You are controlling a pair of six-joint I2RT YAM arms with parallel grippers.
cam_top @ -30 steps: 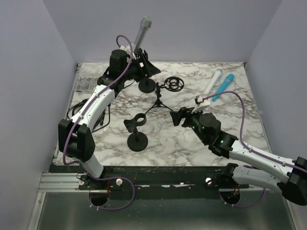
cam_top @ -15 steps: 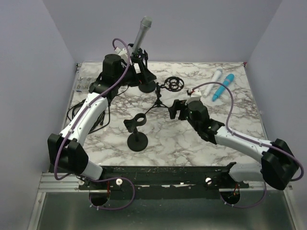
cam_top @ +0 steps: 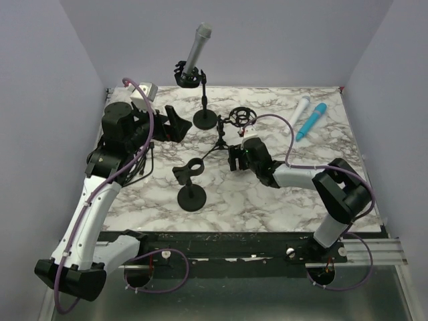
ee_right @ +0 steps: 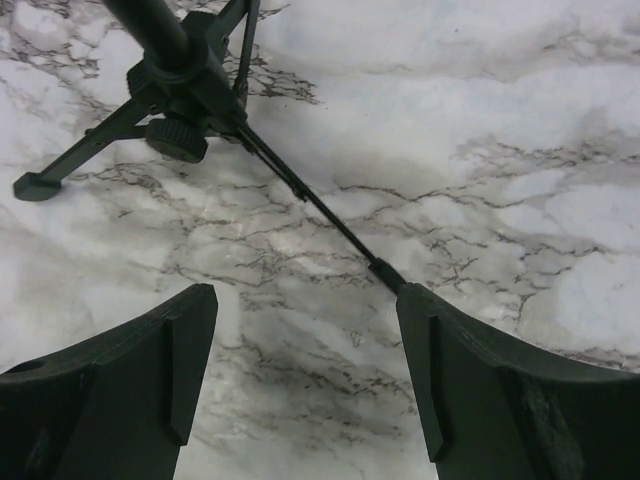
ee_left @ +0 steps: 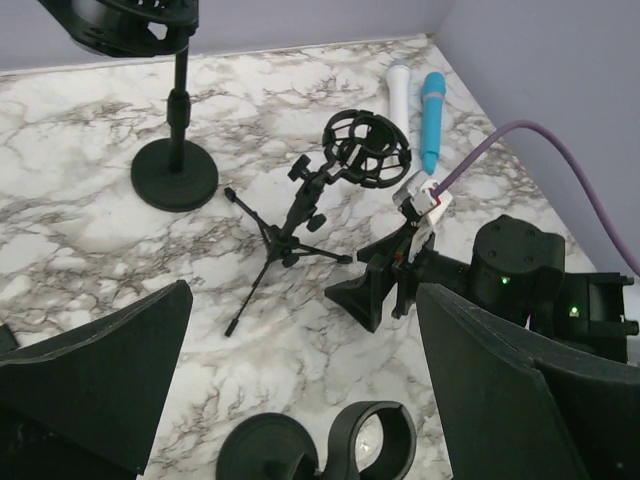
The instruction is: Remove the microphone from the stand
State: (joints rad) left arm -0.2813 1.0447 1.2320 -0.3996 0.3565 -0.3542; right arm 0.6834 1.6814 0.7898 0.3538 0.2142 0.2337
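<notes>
Currently approaching: the grey cylindrical microphone (cam_top: 198, 45) sits clipped in the black round-based stand (cam_top: 204, 101) at the marble surface's (cam_top: 321, 167) far edge. Left gripper (cam_top: 175, 126) and right gripper (ee_right: 305, 320) both gape, empty; next, the right likely must grasp a black stand.

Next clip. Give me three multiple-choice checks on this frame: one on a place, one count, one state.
1. Where is the grey metal microphone?
A. In the clip of the far black round-base stand
B. Lying on its side
C. Hanging from a cable

2. How many black stands are on the white marble table?
A. One
B. Three
C. Five

3. How are the left gripper's fingers?
A. Shut on the microphone
B. Open, empty
C. Shut on a cable

Key: 1 A, it stands upright in that clip. 2 B, the far stand, the near round-base stand and the black tripod stand. 3 B, fingers spread with nothing gripped.
</notes>
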